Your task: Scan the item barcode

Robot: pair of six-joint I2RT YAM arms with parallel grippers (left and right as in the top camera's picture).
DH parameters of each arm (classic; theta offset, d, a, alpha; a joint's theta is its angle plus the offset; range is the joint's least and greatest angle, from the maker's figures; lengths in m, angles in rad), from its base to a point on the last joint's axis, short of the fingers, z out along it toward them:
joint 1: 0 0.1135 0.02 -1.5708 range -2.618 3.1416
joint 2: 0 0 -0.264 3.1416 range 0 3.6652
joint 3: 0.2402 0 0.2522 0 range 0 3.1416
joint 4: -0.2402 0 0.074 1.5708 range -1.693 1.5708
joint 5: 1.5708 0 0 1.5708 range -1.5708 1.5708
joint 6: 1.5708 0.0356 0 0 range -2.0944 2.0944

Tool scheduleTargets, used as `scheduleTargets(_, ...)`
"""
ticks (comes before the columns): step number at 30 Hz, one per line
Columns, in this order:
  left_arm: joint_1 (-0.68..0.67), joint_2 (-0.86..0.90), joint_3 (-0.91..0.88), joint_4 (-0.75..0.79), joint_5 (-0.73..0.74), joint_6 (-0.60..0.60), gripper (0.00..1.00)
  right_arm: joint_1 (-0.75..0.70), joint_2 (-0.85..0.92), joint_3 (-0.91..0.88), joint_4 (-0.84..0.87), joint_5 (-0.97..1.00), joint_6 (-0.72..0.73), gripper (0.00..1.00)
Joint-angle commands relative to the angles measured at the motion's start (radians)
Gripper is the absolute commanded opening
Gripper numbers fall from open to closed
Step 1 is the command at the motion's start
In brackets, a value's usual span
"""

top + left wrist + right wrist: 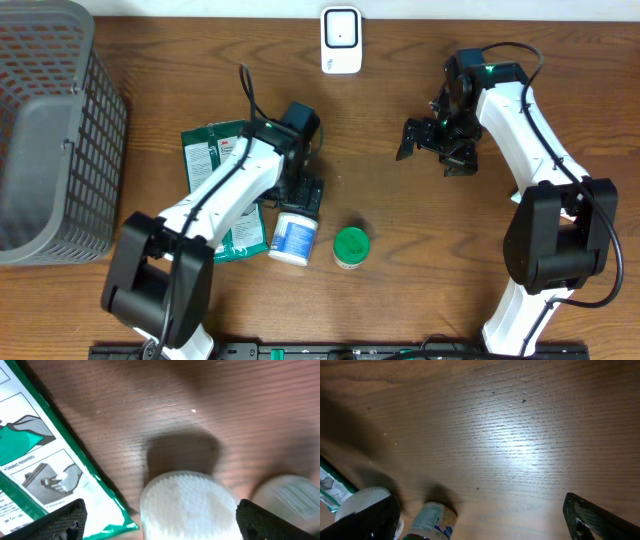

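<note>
Barcode work hinged on the white jar (293,240), which I took for the item to scan. It appeared to lie on its side on the table (400,220) near the front edge, with its blue-printed label facing up. I could not make out the code itself in any view.

The left gripper (301,203) hung right over the jar's far end with its jaws spread wide. In the left wrist view each finger stood clear of the ribbed cap, so nothing was gripped.

A green-capped bottle (351,247) stood near the jar's right side, not touching it. A green packet (215,160) lay just beside the jar's left, partly under the left arm. The right gripper (435,150) hovered open and empty over bare wood, well apart from the jar. The scanner (341,40) sat at the far edge, well away, and the basket (40,90) filled the left corner.

Several things worried me. A round jar on its side could roll out as the fingers closed, and more so if one finger touched first. A grip on the cap alone looked shallow, and the jar might tip or slip on the long carry to the scanner. A wide descent could catch the packet's edge or knock the bottle over. With the code unseen, I judged the jar might reach the scanner with the wrong face showing.
</note>
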Motion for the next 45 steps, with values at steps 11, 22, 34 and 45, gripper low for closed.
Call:
scheduleTargets(11, -0.005, -0.043, -0.053, -0.096, 0.115, 0.032, 0.95, 0.013, -0.016, -0.008, 0.006, 0.003, -0.011, 0.99)
scheduleTargets(22, -0.006, -0.042, -0.143, 0.004, 0.115, 0.059, 0.95, 0.013, -0.016, -0.008, 0.018, 0.002, -0.011, 0.99)
scheduleTargets(34, -0.017, -0.042, -0.225, 0.062, 0.121, -0.063, 0.91, 0.013, -0.016, -0.008, 0.014, -0.005, -0.011, 0.99)
scheduleTargets(45, -0.017, -0.045, -0.146, 0.089, 0.113, -0.063, 0.68, 0.013, -0.016, -0.008, 0.017, -0.005, -0.012, 0.99)
